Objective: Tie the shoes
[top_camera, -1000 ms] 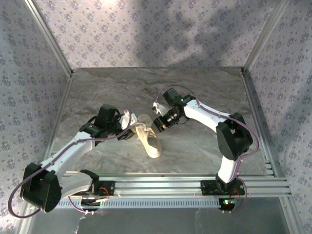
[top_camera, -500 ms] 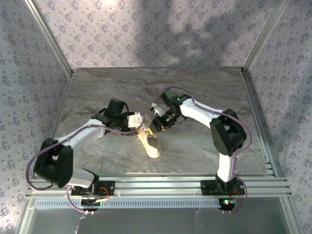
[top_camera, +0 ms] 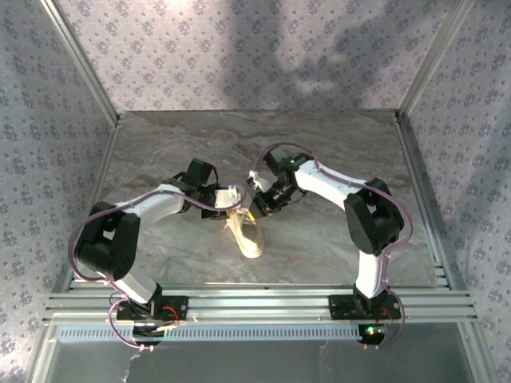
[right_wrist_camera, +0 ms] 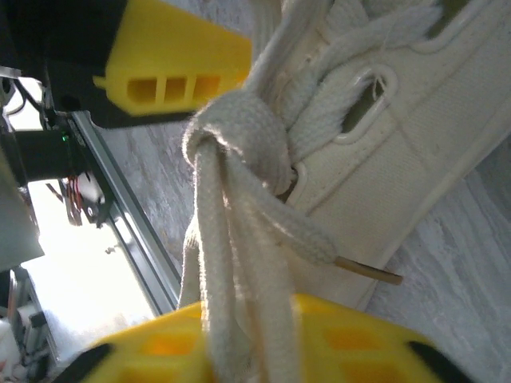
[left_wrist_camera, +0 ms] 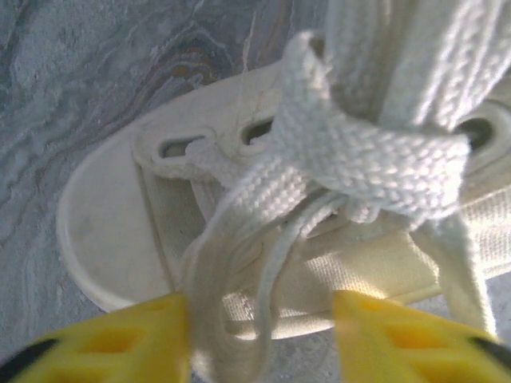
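Note:
The cream-white shoe (top_camera: 249, 234) lies on the marble table, heel toward the near edge, its white laces (left_wrist_camera: 359, 152) knotted over the tongue. My left gripper (top_camera: 235, 197) hovers at the shoe's upper left. Its yellow fingers (left_wrist_camera: 120, 343) stand apart with a lace loop (left_wrist_camera: 239, 319) between them, resting against the left one; the gripper (left_wrist_camera: 263, 343) is open. My right gripper (top_camera: 257, 206) is at the shoe's upper right. In the right wrist view it (right_wrist_camera: 251, 343) is shut on lace strands (right_wrist_camera: 239, 263) that run down from the knot (right_wrist_camera: 239, 132). A lace tip (right_wrist_camera: 367, 271) sticks out sideways.
The aluminium rail (top_camera: 255, 302) crosses the near edge by the arm bases. Patterned walls and metal posts (top_camera: 80, 60) close in the table (top_camera: 335, 152) on three sides. The left gripper's yellow finger (right_wrist_camera: 176, 64) sits close above the knot in the right wrist view.
The left arm has swung right, bringing its gripper onto the shoe's laces, and its fingers have narrowed. The right gripper has closed on the lace strands and stayed by the shoe.

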Tool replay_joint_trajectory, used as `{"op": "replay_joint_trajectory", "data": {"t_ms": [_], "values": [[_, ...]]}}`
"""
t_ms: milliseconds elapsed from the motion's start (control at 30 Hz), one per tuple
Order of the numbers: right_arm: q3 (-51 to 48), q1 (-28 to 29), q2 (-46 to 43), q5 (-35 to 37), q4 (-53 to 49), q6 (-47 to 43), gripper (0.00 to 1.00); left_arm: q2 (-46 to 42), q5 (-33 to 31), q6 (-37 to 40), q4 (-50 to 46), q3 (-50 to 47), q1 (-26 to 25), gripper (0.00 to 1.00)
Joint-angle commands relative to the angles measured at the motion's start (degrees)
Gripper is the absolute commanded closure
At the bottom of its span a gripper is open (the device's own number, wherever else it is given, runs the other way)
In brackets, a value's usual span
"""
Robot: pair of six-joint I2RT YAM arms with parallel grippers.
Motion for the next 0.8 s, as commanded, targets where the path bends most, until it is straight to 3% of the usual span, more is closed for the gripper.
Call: {"op": "replay_joint_trajectory", "data": {"t_ms": [0,67,133,400,767], "values": [[0.99,-0.03,-0.23,2.44,-3.54,-1.6,0.91,0.18,3.17,1.26,-1.49,1.64,0.31,0.72],[0.99,-0.41,-0.98,2.98,-3.85,-1.92,1.0,-1.1,3.3,0.84,-2.4,1.37,0.23,0.89],[1.25,-0.73,-1.47,2.76,-4.34,-2.22,1.0,-2.71,3.05,0.41,-2.93,0.75,0.14,0.99],[5.11,-1.75,-0.36,2.68,-9.08,-4.42,1.0,-8.63,0.4,-3.64,-6.53,0.87,-2.94,1.0],[9.2,-2.55,2.47,3.42,-13.26,-6.25,1.0,-9.59,-4.07,-10.91,-11.6,3.24,-6.66,1.0]]}}
